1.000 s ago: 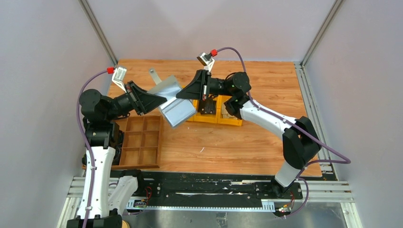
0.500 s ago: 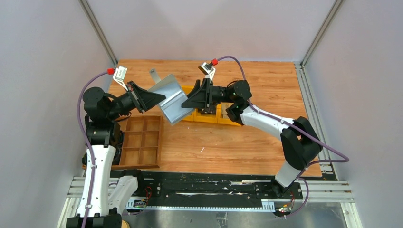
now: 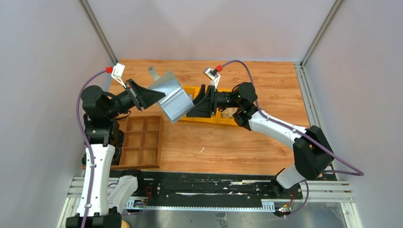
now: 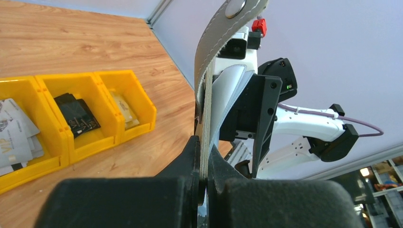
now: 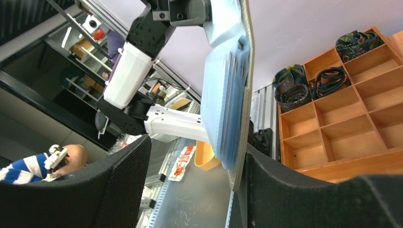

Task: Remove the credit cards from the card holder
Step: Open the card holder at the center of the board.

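The card holder (image 3: 171, 97), grey-blue and folded open, hangs in the air over the table's left middle. My left gripper (image 3: 159, 98) is shut on its left edge; in the left wrist view the holder (image 4: 209, 80) stands pinched between the left gripper's (image 4: 204, 142) jaws. My right gripper (image 3: 192, 108) is open at the holder's lower right edge. In the right wrist view the holder's layered pockets (image 5: 228, 95) rest against one finger of that gripper (image 5: 195, 147). Light grey credit cards (image 4: 14, 133) and tan ones (image 4: 122, 107) lie in yellow bins. Any cards inside the holder are hidden.
A row of yellow bins (image 3: 223, 118) stands behind the right gripper; one bin (image 4: 95, 142) holds black cards (image 4: 76, 114). A brown wooden compartment tray (image 3: 138, 166) sits at the near left, with rolled dark items (image 5: 354, 40) in its left cells.
The right gripper has opened and dropped from the holder's upper edge to its lower right edge. The left gripper has shut fully and shifted the holder slightly.
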Available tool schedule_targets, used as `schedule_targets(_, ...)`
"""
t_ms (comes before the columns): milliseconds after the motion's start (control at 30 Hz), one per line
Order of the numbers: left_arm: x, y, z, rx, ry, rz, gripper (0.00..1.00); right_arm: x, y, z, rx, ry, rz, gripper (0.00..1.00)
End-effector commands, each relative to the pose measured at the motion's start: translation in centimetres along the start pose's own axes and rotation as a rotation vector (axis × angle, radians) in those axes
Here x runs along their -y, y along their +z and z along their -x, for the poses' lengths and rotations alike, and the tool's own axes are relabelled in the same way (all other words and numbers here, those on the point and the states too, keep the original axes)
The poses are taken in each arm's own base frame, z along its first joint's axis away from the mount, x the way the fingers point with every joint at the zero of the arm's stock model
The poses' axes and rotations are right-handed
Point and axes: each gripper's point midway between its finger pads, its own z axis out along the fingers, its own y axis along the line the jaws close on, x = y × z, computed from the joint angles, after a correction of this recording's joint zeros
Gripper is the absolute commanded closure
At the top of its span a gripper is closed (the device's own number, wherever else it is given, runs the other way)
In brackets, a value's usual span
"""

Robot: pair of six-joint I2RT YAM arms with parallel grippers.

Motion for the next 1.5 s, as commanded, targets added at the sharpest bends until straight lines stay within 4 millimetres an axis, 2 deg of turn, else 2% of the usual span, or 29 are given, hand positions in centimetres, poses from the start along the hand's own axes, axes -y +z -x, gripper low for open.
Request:
schedule_targets(0,1.7,-0.1,1.2,0.014,0.019,-0.041,1.00,-0.8,-0.6,-0.9,-0.045,-0.088,0.007,0.34)
schedule_targets(300,2.4,-0.2,0.6,-0.017,0.000,-0.079,1.00,-0.6,-1.2,-1.1,-0.037,-0.105,-0.012,0.37)
schedule_targets(533,2.8,-0.3,0.4,-0.035,-0.015,-0.100,1.00,0.6,-1.3,-0.2,-0.012,-0.108,-0.068,0.55)
schedule_targets(767,2.8,-0.5,-0.3,-0.044,-0.042,-0.111,1.00,1.7,-1.4,1.2,0.018,-0.192,-0.177,0.73)
schedule_targets(1133,3.2,-0.7,-0.9,-0.067,-0.049,-0.132,1.00,1.4,0.1,2.8,0.052,-0.201,-0.148,0.88)
schedule_targets(1367,3.5,-0.9,-1.1,-0.081,-0.045,-0.145,1.00,1.2,0.6,3.7,0.076,-0.199,-0.133,0.91)
schedule_targets(1400,3.5,-0.9,-1.1,-0.083,-0.045,-0.146,1.00,1.0,0.7,3.7,0.079,-0.199,-0.124,0.89)
schedule_targets(1467,3.6,-1.0,-1.2,-0.085,-0.032,-0.152,1.00,0.7,0.6,3.6,0.078,-0.191,-0.104,0.75)
